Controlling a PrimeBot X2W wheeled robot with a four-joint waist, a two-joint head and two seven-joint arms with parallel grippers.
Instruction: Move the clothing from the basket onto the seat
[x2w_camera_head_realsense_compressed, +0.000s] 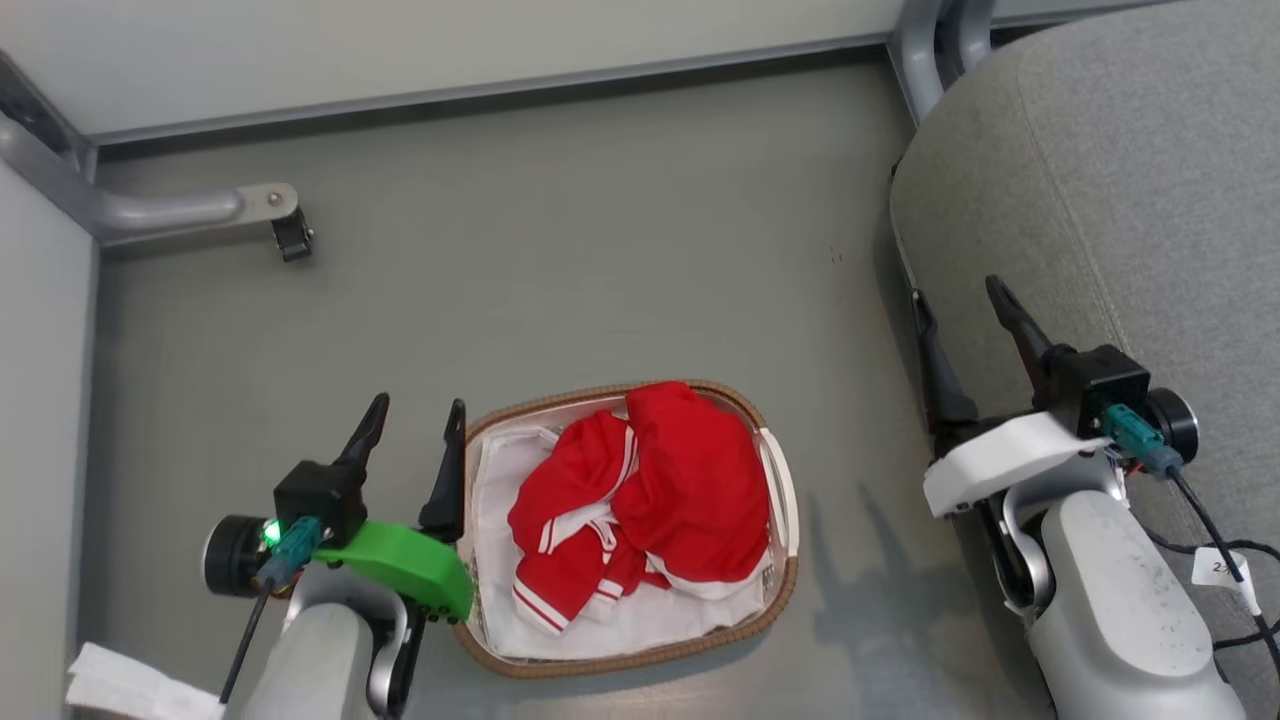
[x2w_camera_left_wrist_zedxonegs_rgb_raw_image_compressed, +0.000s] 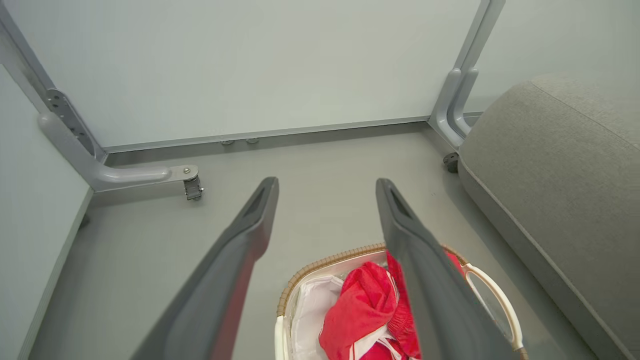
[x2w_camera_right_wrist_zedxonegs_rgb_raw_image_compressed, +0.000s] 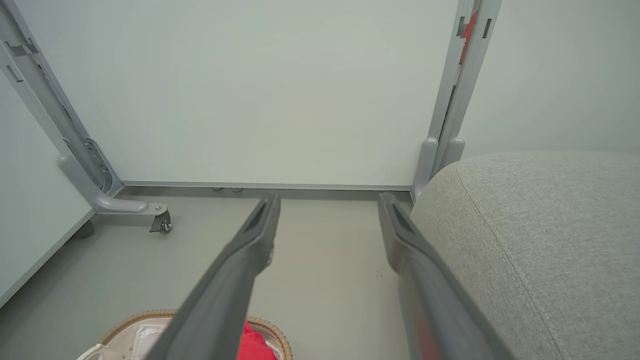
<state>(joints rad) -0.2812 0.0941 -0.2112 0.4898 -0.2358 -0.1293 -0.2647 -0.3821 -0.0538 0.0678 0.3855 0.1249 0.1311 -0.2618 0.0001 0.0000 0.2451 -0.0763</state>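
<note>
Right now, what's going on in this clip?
Nothing is held yet. The red clothing lies heaped in the basket on the floor, over a white sheet. The left gripper is open beside the basket's left end; the right gripper is open at the edge of the seat. The move has begun.

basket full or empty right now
Not empty: red clothing lies bunched inside the basket, on top of a white sheet.

Pale partition panels (x2w_camera_head_realsense_compressed: 400, 40) are standing on grey metal feet (x2w_camera_head_realsense_compressed: 190, 208) with castors (x2w_camera_head_realsense_compressed: 292, 238), enclosing a smooth grey floor (x2w_camera_head_realsense_compressed: 600, 250) reflecting soft light.
</note>
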